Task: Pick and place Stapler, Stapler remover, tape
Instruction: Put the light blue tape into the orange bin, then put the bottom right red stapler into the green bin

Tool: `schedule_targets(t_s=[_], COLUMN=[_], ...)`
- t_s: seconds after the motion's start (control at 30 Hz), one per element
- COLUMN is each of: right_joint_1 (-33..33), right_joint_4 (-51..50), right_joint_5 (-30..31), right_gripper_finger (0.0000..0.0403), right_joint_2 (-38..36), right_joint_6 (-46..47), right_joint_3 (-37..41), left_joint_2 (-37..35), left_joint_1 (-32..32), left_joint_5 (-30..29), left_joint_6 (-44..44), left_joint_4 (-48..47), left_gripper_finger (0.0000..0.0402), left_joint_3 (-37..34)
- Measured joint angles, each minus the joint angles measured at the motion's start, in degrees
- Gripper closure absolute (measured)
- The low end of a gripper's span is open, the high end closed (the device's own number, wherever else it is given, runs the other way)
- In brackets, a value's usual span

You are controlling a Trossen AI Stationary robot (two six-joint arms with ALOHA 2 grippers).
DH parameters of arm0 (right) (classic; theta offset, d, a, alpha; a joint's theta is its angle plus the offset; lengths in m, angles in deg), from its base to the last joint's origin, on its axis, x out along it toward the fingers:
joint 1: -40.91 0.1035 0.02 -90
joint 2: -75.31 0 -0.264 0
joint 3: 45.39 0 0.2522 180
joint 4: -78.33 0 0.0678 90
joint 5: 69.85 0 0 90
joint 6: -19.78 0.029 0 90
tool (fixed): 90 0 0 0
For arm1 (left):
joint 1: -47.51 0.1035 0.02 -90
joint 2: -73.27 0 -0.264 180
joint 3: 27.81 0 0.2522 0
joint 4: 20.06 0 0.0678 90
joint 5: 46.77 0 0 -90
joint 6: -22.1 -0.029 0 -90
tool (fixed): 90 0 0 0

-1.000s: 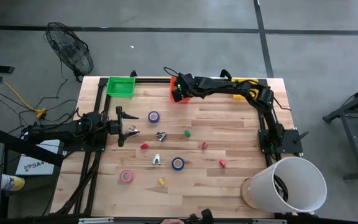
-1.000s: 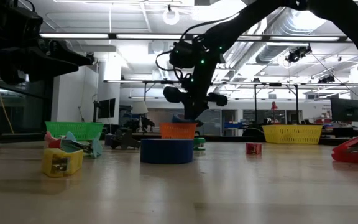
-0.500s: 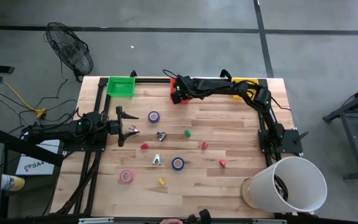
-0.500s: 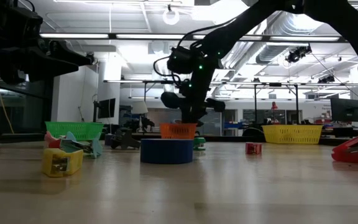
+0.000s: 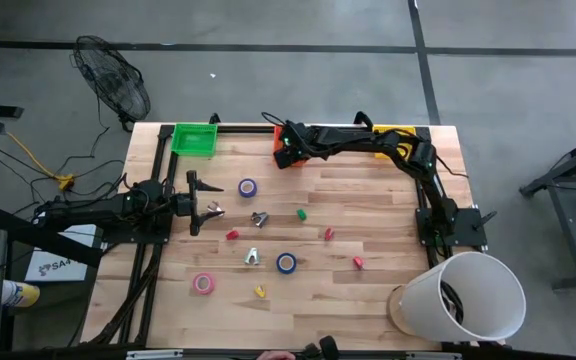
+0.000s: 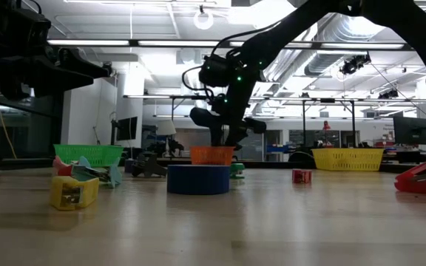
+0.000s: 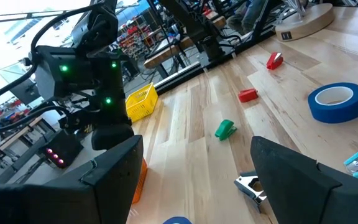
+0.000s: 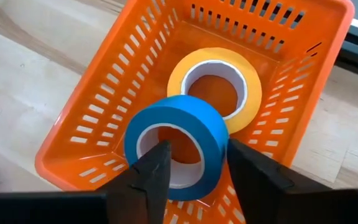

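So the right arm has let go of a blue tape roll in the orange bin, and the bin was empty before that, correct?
Not empty. The right wrist view shows a yellow tape roll already lying in the orange bin. The rest holds: the right gripper has let go of the blue tape roll in that bin.

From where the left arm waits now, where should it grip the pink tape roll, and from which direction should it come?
The pink tape roll lies flat, its open centre facing up, with bare table around it. The left gripper would probably best come straight down and close across the ring's outer wall, or put one finger into the hole and pinch one wall.
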Motion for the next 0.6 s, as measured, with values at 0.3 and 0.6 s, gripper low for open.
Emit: schedule_targets(t_s=[0.3, 0.6], right_joint_1=[-0.1, 1.6], right_joint_4=[-4.6, -16.4], right_joint_5=[0.2, -4.3], right_gripper_finger=[0.0229, 0.0237], right_joint_2=[-0.1, -0.1], right_joint_6=[-2.9, -8.6], right_joint_3=[-4.9, -11.2], left_joint_2=[0.0, 0.0], left_joint_1=[0.0, 0.0], left_joint_5=[0.0, 0.0], left_joint_6=[0.0, 0.0], left_joint_4=[0.0, 0.0], left_gripper_finger=[0.0108, 0.0108], left_joint_3=[0.0, 0.0])
